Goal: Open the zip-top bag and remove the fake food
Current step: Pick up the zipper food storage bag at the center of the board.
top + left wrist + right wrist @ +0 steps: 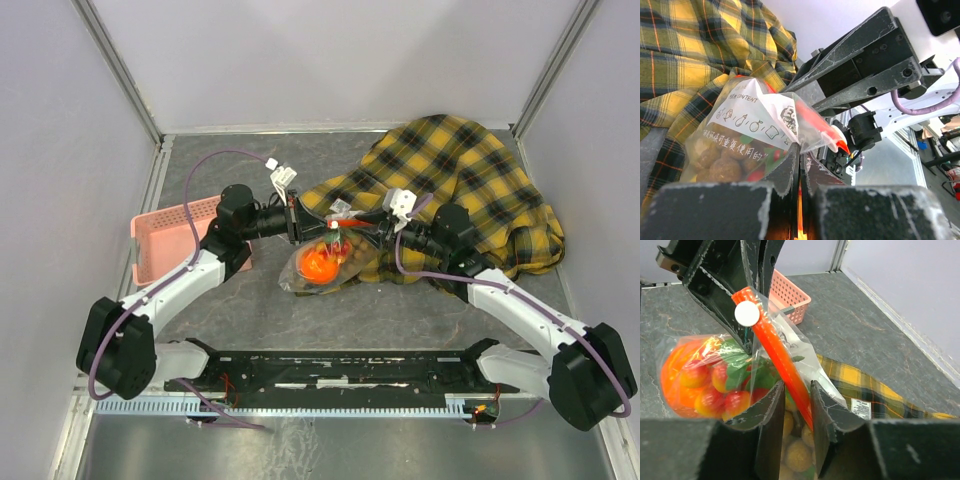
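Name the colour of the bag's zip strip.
The zip strip is red-orange, clearest in the right wrist view.

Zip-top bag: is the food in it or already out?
In. The orange and yellow fruit sits behind the clear plastic of the bag; round tan pieces show through it too.

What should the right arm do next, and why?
Probably close the right gripper on the red zip strip: its jaws straddle the strip with a gap showing, while the left gripper pinches the top edge of the zip-top bag.
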Tool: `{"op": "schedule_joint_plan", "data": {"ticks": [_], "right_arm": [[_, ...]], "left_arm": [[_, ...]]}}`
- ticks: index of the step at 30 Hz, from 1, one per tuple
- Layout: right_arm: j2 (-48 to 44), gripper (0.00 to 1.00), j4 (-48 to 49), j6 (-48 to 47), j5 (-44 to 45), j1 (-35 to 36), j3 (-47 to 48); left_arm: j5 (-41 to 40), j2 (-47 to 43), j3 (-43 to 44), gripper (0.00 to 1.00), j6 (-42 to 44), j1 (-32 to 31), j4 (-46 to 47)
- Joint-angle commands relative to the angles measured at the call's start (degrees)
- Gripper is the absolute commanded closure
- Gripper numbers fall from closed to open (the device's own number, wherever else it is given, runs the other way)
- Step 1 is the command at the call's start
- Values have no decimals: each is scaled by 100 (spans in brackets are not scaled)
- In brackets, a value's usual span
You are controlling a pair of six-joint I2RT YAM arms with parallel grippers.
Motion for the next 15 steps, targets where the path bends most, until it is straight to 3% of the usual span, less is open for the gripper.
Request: {"op": "schedule_joint_plan", "data": {"ticks": [1, 7, 12, 15], "right_arm": [[-143, 70, 144, -23, 306, 56, 209], [-309, 90, 170, 272, 346, 55, 225], [-326, 98, -21, 559, 314, 55, 336], [-308, 98, -170, 763, 271, 56, 485]], "left_arm": [[112, -416, 159, 97, -558, 9, 492], [-166, -606, -39, 96, -602, 8, 189], [-353, -808, -268, 95, -664, -3, 99], [-569, -994, -328, 81, -579, 0, -113]]}}
